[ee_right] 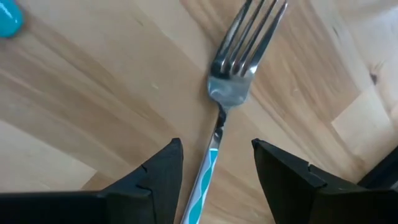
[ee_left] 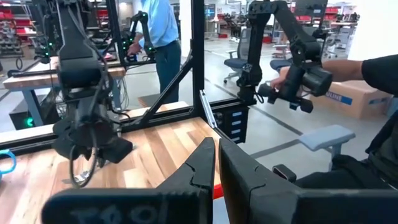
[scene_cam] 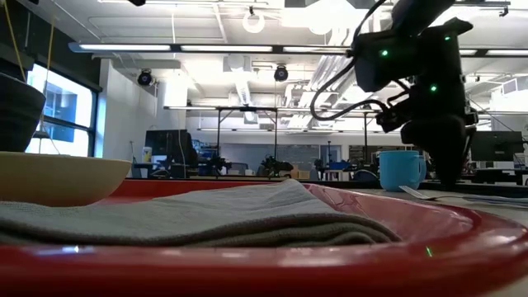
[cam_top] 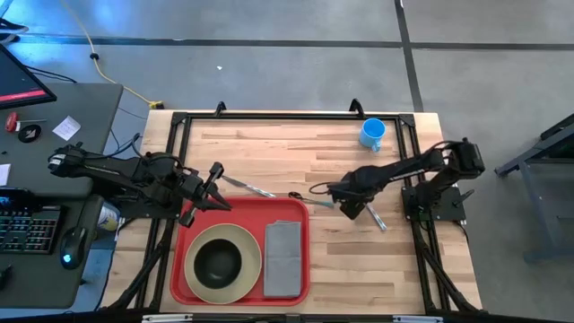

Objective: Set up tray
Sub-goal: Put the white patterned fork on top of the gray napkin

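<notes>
Right gripper (ee_right: 214,165), fingers spread wide w/ fork (ee_right: 233,74) between them on wooden table (cam_top: 359,260), just right of red tray (cam_top: 300,292); left gripper (cam_top: 215,172) closed at tray's top-left corner

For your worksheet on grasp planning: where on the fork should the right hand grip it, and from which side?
Grip the fork on its slim blue-striped handle, just behind the tines, coming straight down from above. It lies flat on the table, and the open right hand already straddles the handle, one finger on each side.

Bright ceiling lights, blurred foreground
</notes>
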Tool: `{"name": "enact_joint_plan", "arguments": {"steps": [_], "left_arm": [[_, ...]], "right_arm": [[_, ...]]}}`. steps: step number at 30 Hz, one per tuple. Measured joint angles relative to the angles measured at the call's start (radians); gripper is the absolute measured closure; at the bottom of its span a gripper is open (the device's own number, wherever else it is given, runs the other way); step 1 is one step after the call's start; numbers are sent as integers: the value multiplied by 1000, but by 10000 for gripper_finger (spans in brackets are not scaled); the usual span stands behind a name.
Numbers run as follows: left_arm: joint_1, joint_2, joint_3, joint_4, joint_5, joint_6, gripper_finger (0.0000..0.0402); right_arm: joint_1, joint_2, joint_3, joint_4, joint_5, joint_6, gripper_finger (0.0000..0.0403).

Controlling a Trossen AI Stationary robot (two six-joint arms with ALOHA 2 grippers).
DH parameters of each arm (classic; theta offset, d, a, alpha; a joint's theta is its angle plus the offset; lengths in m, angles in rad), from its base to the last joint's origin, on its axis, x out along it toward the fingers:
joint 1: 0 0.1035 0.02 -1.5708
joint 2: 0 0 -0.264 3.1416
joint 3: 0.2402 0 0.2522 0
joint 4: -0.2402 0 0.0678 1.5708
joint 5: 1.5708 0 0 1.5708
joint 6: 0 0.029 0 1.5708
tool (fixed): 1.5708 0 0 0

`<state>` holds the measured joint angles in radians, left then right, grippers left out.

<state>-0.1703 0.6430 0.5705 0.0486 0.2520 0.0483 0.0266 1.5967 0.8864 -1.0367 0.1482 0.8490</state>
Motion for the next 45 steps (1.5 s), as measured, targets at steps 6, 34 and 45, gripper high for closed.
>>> {"name": "enact_joint_plan", "arguments": {"steps": [6,34,45], "left_arm": [[0,0,0,0,0,-3,346],[0,0,0,1,-1,0,346],[0,0,0,-6,-2,0,346]], "right_arm": [[-67,0,0,9,-27,-88,215],[-110,-282,-314,355,-131,-3,311],[-110,-282,-314,351,-90,-46,359]]}}
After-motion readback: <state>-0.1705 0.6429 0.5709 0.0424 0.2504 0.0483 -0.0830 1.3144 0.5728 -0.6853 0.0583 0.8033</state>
